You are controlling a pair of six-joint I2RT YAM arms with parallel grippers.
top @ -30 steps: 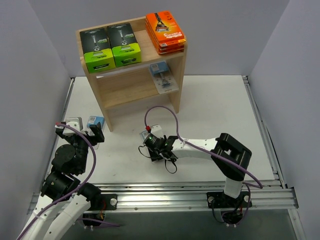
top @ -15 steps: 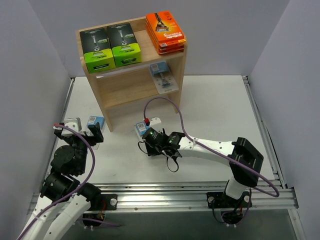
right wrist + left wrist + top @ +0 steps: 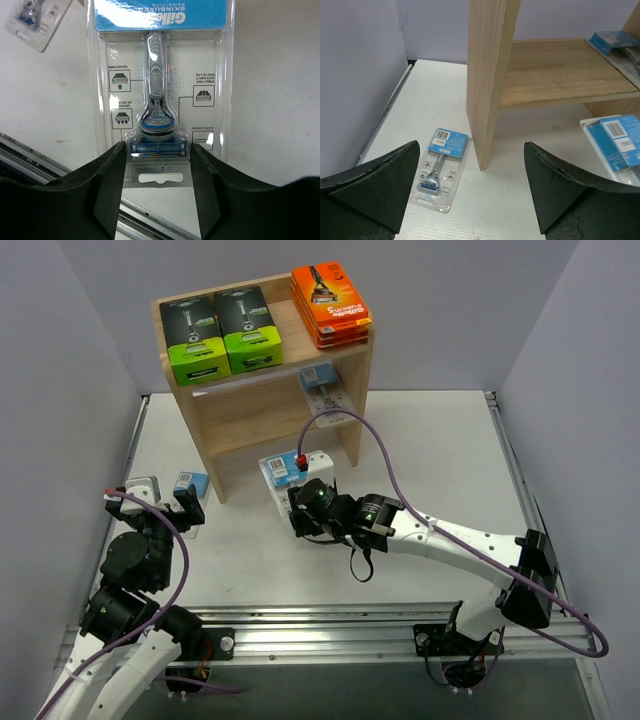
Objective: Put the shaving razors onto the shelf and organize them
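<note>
The wooden shelf (image 3: 262,405) carries two black-and-green razor boxes (image 3: 220,332) and a stack of orange boxes (image 3: 330,303) on its top tier. A blister pack (image 3: 326,395) lies on the middle tier. My right gripper (image 3: 296,492) is shut on another clear blister pack (image 3: 159,90) with a blue card. It grips the pack by its blade end (image 3: 157,160), just in front of the shelf's bottom opening. A third blister pack (image 3: 440,167) lies flat on the table left of the shelf's side panel (image 3: 487,75). My left gripper (image 3: 470,195) hovers open just short of it.
White walls close in on the left and right. A metal rail (image 3: 380,625) runs along the near edge of the table. The right arm's purple cable (image 3: 375,445) loops up in front of the shelf's right leg.
My right arm has moved forward, carrying the blister pack from mid-table up to the shelf's front. The left arm has barely moved.
</note>
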